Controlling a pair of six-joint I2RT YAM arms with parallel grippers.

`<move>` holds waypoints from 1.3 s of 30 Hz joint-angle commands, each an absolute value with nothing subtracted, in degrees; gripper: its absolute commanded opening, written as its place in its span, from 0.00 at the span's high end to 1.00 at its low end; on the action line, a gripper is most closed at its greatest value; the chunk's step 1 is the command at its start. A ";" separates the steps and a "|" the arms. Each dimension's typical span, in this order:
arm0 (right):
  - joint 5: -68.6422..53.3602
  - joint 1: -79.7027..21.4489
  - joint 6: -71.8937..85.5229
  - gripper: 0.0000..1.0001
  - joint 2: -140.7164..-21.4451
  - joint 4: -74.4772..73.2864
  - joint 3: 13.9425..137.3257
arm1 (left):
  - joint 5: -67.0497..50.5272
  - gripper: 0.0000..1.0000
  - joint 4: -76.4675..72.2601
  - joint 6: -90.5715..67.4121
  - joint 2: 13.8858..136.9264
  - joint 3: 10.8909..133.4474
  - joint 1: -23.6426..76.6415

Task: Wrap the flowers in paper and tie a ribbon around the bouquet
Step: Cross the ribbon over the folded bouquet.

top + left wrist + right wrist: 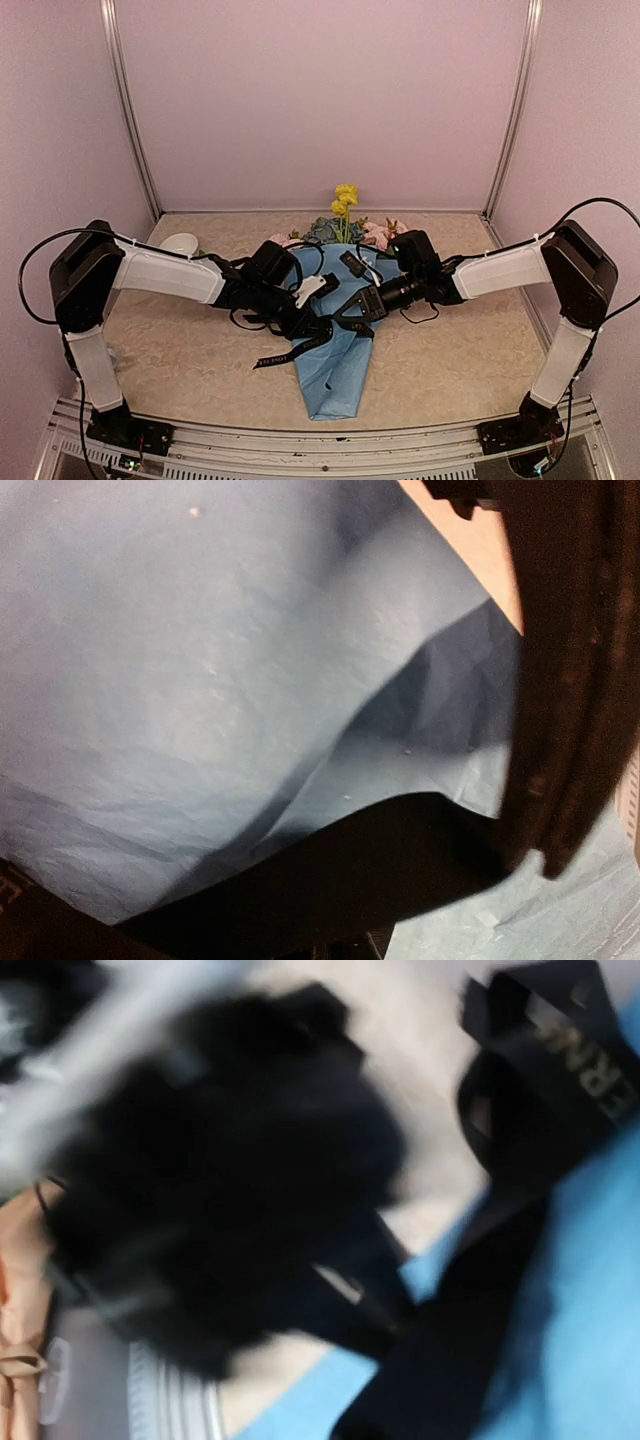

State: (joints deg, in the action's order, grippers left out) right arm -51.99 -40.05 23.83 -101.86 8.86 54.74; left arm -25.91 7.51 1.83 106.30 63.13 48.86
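Fingers closed tight on both arms: left fingers and right fingers meet mid-frame at the waist of the bouquet lying on the bench, probably cinching the ribbon; actual grip unconfirmed.

Beige table carries bouquet and pale dish.

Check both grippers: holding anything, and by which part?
Left gripper and right gripper have jaws shut at the ribbon crossing the bouquet mid-cone. Each probably pinches a strand there; exact contact hidden.
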 commanded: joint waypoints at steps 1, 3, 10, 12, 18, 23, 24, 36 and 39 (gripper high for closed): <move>-55.60 -40.04 31.19 1.00 -99.73 20.88 52.35 | -27.61 0.99 2.75 3.33 108.64 66.02 47.55; -56.33 -39.93 32.71 1.00 -99.58 23.30 52.05 | -26.28 0.99 0.78 3.39 109.75 67.37 47.48; -54.35 -39.90 30.69 0.89 -101.04 18.80 52.93 | -27.41 0.98 -12.69 1.37 111.92 68.35 45.36; -52.04 -39.90 29.07 0.74 -100.44 15.26 53.08 | -27.42 0.97 -13.40 1.35 113.15 69.29 44.84; -43.34 -39.16 22.49 0.49 -98.04 0.53 57.21 | -29.15 0.97 -12.21 1.86 116.50 71.50 43.74; -41.20 -37.83 20.28 0.44 -95.02 -4.37 58.77 | -30.00 0.96 -11.99 1.15 117.32 72.10 43.17; -41.36 -37.30 20.10 0.41 -94.23 -4.84 58.97 | -30.10 0.96 -11.81 1.14 117.41 72.30 43.16; -34.12 -33.49 24.51 0.69 -95.94 -6.18 61.74 | -30.32 0.96 -10.72 1.14 118.03 73.37 43.15; -29.92 -33.66 24.49 0.90 -99.48 -8.44 63.11 | -30.23 0.96 -10.81 1.05 117.96 73.26 43.16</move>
State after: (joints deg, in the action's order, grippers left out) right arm -36.53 -33.93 23.53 -95.18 -5.15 60.77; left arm -29.56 -10.28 1.43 117.10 72.10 43.42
